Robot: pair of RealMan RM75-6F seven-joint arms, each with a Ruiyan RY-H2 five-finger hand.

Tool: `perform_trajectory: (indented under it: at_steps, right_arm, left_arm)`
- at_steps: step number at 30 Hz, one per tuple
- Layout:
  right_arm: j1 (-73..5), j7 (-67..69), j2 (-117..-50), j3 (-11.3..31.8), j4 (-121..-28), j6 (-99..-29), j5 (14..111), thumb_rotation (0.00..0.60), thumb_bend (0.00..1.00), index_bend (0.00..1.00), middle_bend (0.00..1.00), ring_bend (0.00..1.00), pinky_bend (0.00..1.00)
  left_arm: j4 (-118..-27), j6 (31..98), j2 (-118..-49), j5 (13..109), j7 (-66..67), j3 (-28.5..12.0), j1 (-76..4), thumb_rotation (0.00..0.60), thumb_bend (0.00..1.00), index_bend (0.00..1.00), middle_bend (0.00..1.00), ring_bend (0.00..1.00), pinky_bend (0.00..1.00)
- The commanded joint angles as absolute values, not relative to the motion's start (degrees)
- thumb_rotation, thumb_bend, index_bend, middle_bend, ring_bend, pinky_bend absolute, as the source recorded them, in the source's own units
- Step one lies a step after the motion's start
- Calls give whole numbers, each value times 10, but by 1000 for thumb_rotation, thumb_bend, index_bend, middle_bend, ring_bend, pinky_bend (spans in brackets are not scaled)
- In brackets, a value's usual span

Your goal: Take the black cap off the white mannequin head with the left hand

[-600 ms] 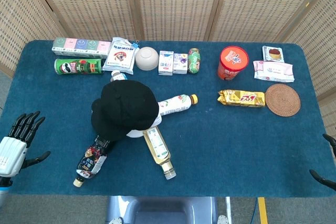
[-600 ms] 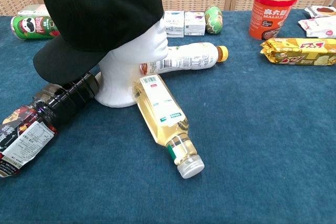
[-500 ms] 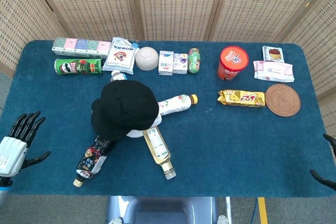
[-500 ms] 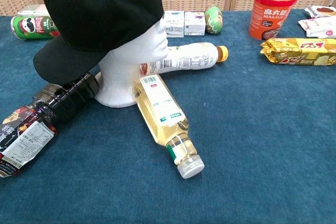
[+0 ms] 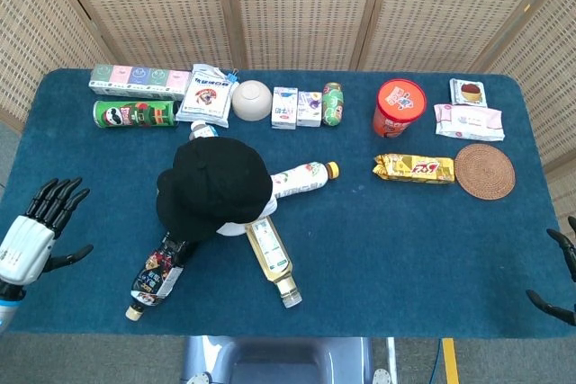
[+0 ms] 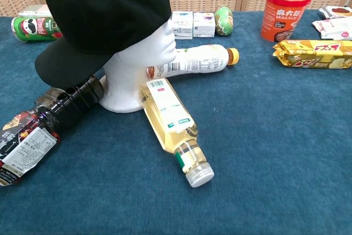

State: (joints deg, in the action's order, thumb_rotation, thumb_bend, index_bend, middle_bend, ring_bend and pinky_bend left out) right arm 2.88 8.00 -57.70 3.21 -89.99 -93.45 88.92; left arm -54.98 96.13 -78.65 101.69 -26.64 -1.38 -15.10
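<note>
Hands sit nearest, at the table's (image 5: 378, 249) front corners. The left hand (image 5: 31, 233) is at the left edge with its fingers spread wide, holding nothing. Only dark fingertips of the right hand (image 5: 556, 276) peek in at the right edge, but they stand well apart, so it is open. Next come a dark bottle (image 6: 41, 126) and a yellow bottle (image 6: 170, 126), both lying down and touching the white head (image 6: 144, 61). The black cap (image 6: 99, 17) is on that head, its brim over the dark bottle. Behind lies a white bottle (image 6: 193, 60). Farthest back is a row of snacks.
</note>
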Motion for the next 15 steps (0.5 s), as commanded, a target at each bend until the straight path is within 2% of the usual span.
perform_trajectory:
  at_steps: [1,8,15]
  right_arm:
    - [32,83,-575,32,-902,-938,888,600,0,145,0,0,0]
    - [30,90,-573,32,-899,-933,887,600,0,145,0,0,0]
    - [29,98,-570,30,-899,-930,890,600,0,145,0,0,0]
  left_arm:
    - [-480,934,-851,1006,-318,-38,-201,600,5,0,0,0,0]
    - [-436,919,-893,989,-347,-38,-217,600,4,0,0,0,0]
    - [-448,898,-908,976,-343,-34,-228,600,5,0,0,0,0]
